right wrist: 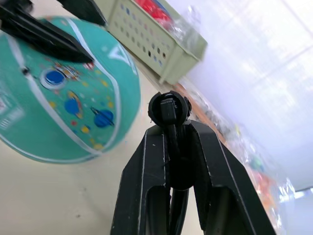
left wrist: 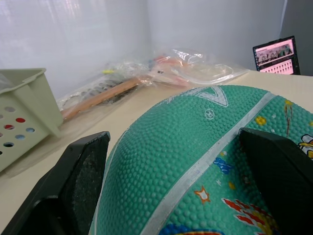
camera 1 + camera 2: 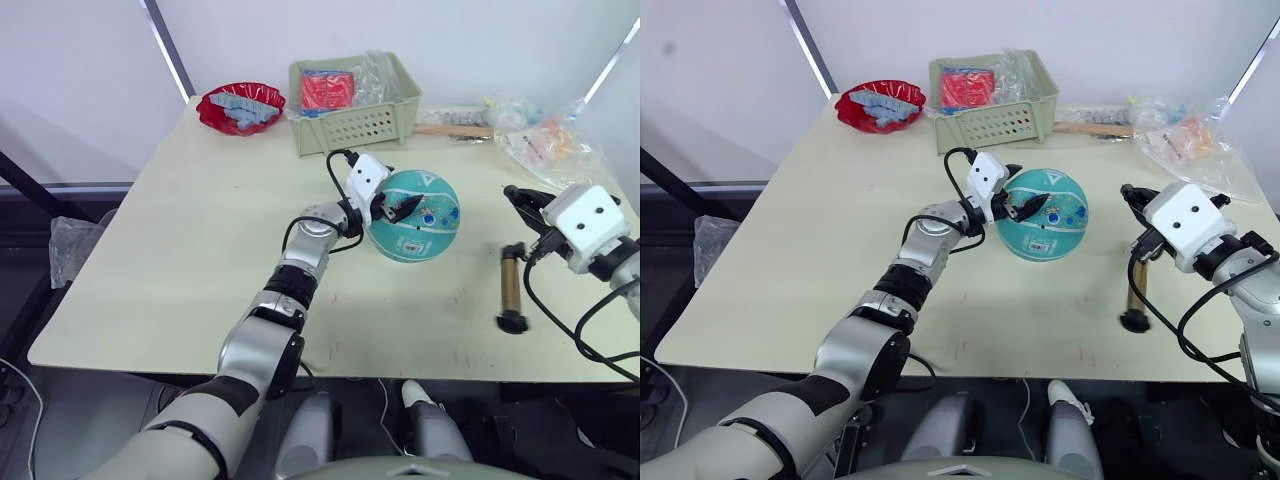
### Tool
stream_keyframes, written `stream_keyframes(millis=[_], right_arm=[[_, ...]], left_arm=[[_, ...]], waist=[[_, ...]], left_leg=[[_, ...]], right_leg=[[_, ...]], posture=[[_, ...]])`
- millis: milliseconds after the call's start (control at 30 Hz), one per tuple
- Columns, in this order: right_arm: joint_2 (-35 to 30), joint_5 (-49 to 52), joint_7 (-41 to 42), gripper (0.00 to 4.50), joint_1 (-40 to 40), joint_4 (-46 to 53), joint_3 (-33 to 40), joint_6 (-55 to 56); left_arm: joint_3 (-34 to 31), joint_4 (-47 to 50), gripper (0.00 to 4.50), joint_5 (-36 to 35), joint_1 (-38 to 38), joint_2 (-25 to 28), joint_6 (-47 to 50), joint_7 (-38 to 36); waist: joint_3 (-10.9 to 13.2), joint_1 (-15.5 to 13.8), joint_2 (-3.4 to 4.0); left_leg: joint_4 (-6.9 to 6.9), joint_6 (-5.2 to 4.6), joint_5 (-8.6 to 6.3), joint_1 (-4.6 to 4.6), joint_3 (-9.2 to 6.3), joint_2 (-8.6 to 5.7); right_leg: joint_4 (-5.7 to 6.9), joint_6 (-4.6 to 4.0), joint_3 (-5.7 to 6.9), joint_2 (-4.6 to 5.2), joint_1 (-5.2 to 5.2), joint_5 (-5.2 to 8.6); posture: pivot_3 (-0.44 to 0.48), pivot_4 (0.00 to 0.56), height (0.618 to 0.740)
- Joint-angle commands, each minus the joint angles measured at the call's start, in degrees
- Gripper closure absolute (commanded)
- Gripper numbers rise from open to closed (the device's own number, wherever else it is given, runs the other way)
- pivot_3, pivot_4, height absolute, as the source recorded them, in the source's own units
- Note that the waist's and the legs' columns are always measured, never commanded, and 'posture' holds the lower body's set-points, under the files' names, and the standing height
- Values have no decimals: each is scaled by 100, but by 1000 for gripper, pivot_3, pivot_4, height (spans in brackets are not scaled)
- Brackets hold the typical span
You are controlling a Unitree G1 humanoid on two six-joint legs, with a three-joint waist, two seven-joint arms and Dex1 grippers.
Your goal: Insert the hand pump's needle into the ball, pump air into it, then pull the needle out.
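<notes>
The hand pump (image 3: 512, 290) hangs over the bench's (image 3: 180, 250) near right; right gripper (image 1: 168, 110) pinches its needle fitting, left gripper (image 3: 1025, 207) straddles the ball (image 3: 420, 222), jaws spread. A loose hold could let it roll, bending the needle.

Bright, even light — soft shadows, hazy glare on the walls — wrist views blurred up close.

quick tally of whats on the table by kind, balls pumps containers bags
balls: 1, the teal ball
pumps: 1, the hand pump hanging from the right gripper
containers: 2, the green basket and the red bowl
clear plastic bags at the far edge: at least 2, near; exact number unclear
total: at least 6
</notes>
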State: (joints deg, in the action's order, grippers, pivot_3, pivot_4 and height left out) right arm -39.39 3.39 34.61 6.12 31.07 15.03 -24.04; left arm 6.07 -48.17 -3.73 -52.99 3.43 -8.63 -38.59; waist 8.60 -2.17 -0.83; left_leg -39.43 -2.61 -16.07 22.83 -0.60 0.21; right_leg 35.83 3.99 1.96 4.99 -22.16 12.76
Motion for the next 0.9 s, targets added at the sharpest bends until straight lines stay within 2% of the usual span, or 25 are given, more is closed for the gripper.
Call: stream_keyframes(millis=[33, 367, 467, 900], right_arm=[[196, 142, -274, 4445, -4, -196, 359, 236], [357, 197, -408, 4445, -139, -873, 245, 1042], [375, 306, -301, 4445, -224, -1017, 231, 1309], [271, 647, 474, 4445, -762, -1491, 143, 2420]], left_arm=[[-10, 165, 0, -20, 109, 79, 155, -156], [-207, 1682, 0, -627, 243, 465, 620, -961], [-245, 2221, 0, -832, 384, 736, 852, -1280], [-499, 3681, 0, -1804, 1324, 2141, 1613, -2790]], waist=[[6, -1, 9], [53, 57, 57], [54, 98, 58], [58, 144, 65]], left_leg=[[6, 0, 0, 2, 0, -1], [20, 0, 2, 52, 22, -7], [15, 30, 20, 92, 23, -8], [15, 32, 22, 86, 28, -4]], right_leg=[[0, -1, -2, -2, -5, 1], [2, 2, -27, -9, -68, 1], [6, 3, -30, -9, -108, 0], [11, 4, -39, -14, -109, 0]], posture=[[0, 150, 738], [0, 150, 738], [0, 150, 738], [0, 150, 738]])
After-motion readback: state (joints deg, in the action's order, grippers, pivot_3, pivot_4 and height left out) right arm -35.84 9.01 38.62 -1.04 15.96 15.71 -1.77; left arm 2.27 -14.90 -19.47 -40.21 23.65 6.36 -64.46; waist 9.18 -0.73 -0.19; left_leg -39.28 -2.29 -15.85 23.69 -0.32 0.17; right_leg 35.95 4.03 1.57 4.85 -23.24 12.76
